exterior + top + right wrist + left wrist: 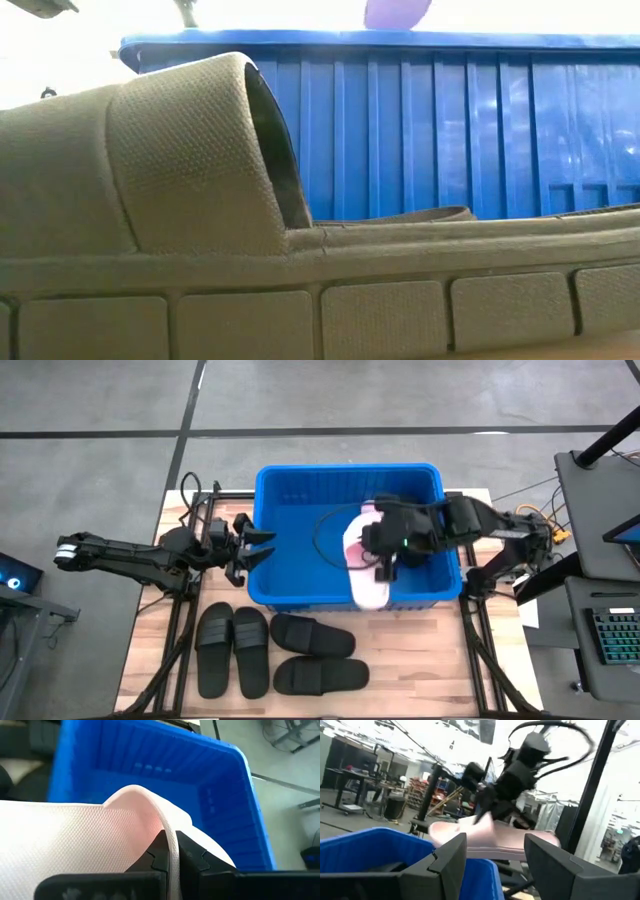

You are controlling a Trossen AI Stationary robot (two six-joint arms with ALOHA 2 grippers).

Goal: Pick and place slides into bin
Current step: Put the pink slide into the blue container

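My right gripper (382,558) is shut on a pale pink slide (365,560) held over the blue bin (300,485); the slide's near end reaches past the bin's near rim. It also shows in the left wrist view (485,837). My left gripper (262,548) is open and empty at the bin's left wall. Several black slides (270,652) lie soles down on the table in front of the bin. One of them fills the low view (200,200). My right gripper pinches the pink slide's strap (170,842) between its two fingers, one finger under the strap and one outside it. The fingers come from the table's right. The slide is lifted clear above the bin, about level.
Black metal frame rails (180,630) run along the table's left and right sides. A desk with a keyboard (612,640) stands off the table's right edge. Bare wood (420,670) lies at the near right of the table.
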